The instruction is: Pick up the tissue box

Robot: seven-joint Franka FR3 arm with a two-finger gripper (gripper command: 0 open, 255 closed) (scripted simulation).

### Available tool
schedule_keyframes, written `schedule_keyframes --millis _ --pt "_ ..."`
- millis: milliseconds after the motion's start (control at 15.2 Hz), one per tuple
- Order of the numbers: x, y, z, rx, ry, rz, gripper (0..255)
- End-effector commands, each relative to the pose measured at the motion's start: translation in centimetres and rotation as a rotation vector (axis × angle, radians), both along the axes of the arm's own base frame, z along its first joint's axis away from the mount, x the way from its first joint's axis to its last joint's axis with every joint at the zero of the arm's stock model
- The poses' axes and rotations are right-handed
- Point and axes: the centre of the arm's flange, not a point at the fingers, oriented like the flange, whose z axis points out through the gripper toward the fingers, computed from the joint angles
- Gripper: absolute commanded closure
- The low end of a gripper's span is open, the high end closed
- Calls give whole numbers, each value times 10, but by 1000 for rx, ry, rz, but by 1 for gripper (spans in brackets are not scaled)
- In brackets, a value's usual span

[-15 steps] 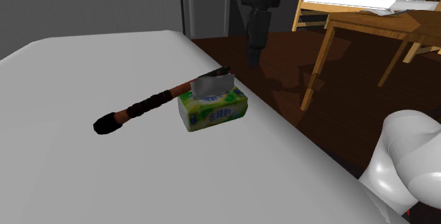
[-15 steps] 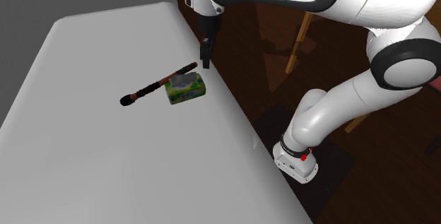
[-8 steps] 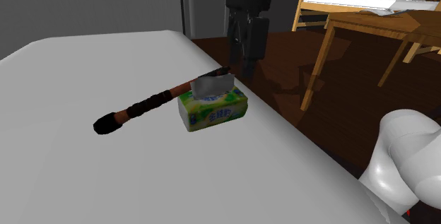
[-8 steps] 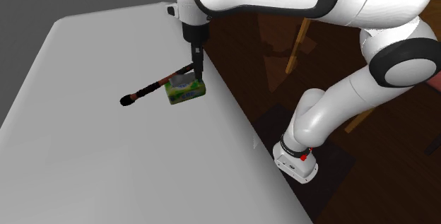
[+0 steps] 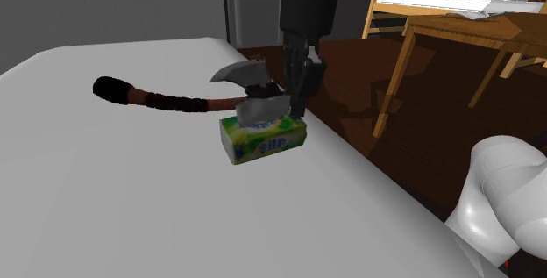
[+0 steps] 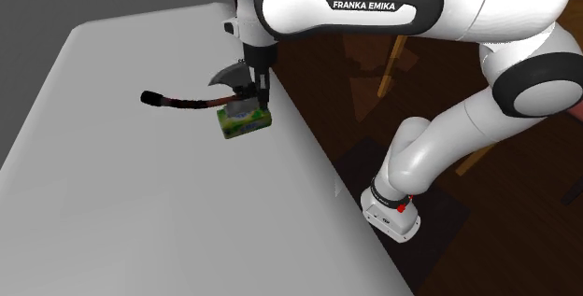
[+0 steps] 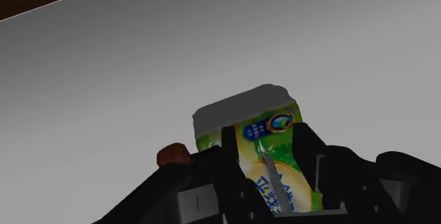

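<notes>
Tissue box [image 5: 263, 138] between prongs of spread pincer [image 5: 298, 105], contact uncertain.

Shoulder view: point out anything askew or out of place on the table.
The hatchet looks odd. Its grey head is tipped up on top of the tissue box, right against the gripper, and its dark handle sticks out sideways, seemingly clear of the table.

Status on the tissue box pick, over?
End effector open, straddling tissue box. Box sitting on table, not lifted. Axe propped over the box, head next to end effector.
</notes>
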Motion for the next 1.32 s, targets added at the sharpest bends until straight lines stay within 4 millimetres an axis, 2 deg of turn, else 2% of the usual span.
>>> schedule_keyframes --millis 0,462,1254 --pt "-1 1 -2 -1 3 1 255" --pt "0 1 -1 -1 3 1 255" --pt "0 1 62 -1 3 1 255"
